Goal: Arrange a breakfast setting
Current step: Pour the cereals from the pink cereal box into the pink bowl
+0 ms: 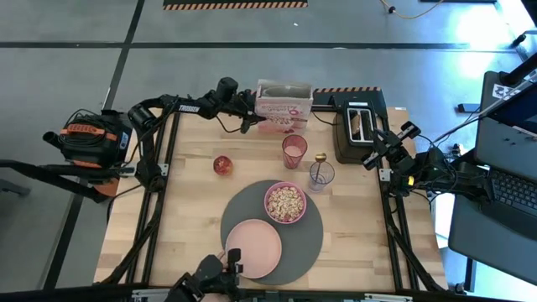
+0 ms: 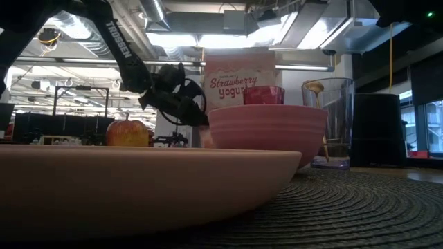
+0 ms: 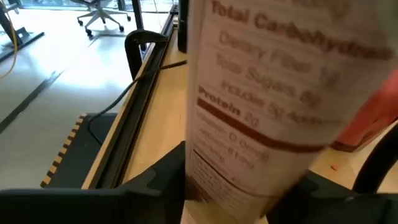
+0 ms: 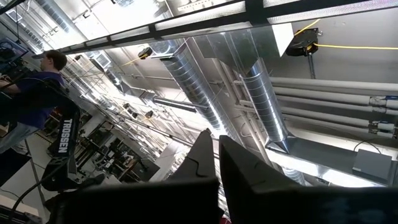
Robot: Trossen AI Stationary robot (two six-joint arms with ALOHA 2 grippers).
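Note:
The pink-and-white cereal box [image 1: 284, 105] stands upright at the table's far edge. My left gripper [image 1: 250, 116] reaches it from the left and is partly open; it also shows in the low view [image 2: 181, 104]. On the round dark-grey mat [image 1: 312, 239] sit the pink bowl [image 1: 285, 202], which holds cereal, and the larger pink plate [image 1: 253, 247]. The pink tumbler [image 1: 294, 151], the clear glass [image 1: 321, 176] with the spoon [image 1: 320, 158] standing in it, and the red apple [image 1: 222, 164] stand behind the mat. Toast shows in the toaster. My right gripper [image 1: 371, 159] is shut, empty and raised at the right edge. My left gripper holds its two fingers [image 3: 149, 186] partly open at the box's left narrow side, the nutrition panel [image 3: 230, 174]. The fingers come level from the table's left. The box is upright; the bowl hides its bottom.
A black toaster [image 1: 359, 126] stands at the far right corner, right of the box. A dark camera mount [image 1: 210, 275] sits at the near edge beside the plate. Bare wood lies left of the mat and near the apple. A person [image 4: 37, 87] is in the room beyond.

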